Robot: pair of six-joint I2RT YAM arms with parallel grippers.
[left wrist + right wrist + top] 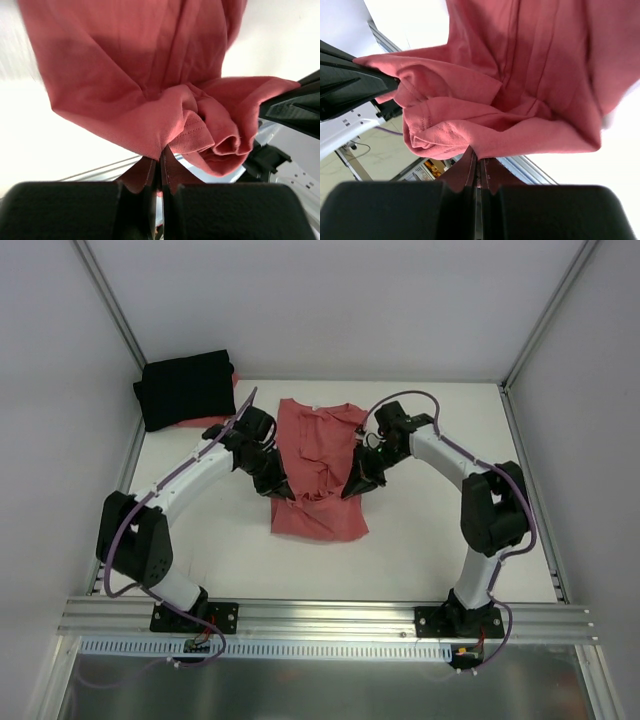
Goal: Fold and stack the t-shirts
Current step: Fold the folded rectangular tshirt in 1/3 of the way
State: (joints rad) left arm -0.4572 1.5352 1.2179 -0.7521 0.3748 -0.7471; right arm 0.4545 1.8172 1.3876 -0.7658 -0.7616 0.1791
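Observation:
A coral-red t-shirt (pixel 318 455) lies in the middle of the white table, collar toward the far side, its lower part lifted and bunched between the two arms. My left gripper (pixel 283 491) is shut on the shirt's left edge; in the left wrist view the cloth (pixel 150 95) hangs from the closed fingertips (pixel 161 152). My right gripper (pixel 350 490) is shut on the right edge, and the right wrist view shows the fabric (pixel 520 95) pinched at its fingertips (pixel 479 156). A folded black t-shirt (pixel 186 388) rests at the far left corner.
Under the black shirt a bit of red cloth (pixel 236 380) peeks out. White walls with metal posts (pixel 110 310) enclose the table on three sides. An aluminium rail (pixel 320 618) runs along the near edge by the arm bases.

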